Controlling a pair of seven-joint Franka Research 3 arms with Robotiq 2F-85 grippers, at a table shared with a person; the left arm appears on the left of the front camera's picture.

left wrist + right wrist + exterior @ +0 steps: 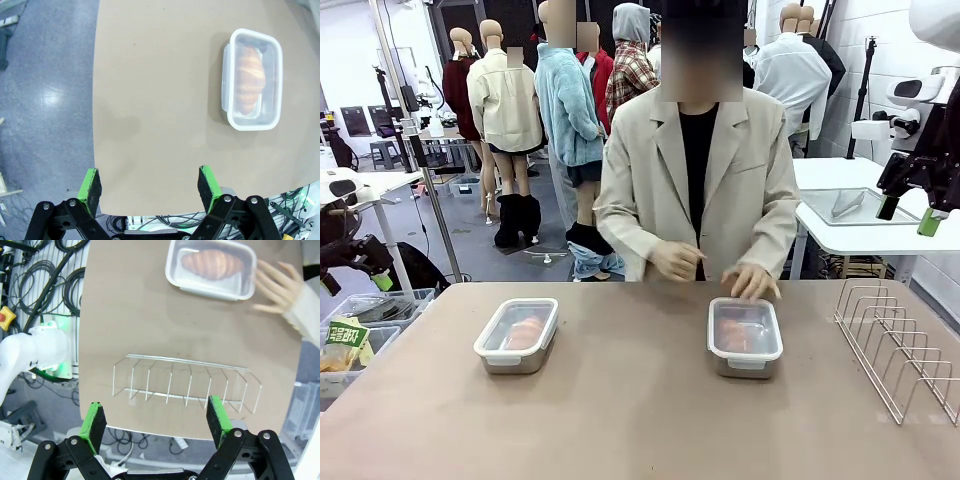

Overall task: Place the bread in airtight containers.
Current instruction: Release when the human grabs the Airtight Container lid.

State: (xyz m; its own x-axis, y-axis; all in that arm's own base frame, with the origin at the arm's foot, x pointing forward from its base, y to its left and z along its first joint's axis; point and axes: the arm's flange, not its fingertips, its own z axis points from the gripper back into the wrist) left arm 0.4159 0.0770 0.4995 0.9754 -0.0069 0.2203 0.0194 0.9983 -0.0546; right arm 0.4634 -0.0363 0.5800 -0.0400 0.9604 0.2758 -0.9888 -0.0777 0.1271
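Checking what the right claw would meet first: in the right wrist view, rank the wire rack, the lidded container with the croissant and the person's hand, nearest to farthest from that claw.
1. Wire rack, just beyond the open right claw.
2. Lidded container holding a croissant, farther across the table.
3. Person's hand, beside that container at the far edge; nearly level with it, so 2 and 3 are close.

Two lidded airtight containers sit well apart on the tan surface (620, 420), the left container (516, 335) and the right container (745, 336). Each seems to hold orange-tan bread (525, 331) under its clear lid, though the shape is blurred. The person's hand (752, 282) rests just behind the right one. A wire rack (900, 345) stands at the right edge.
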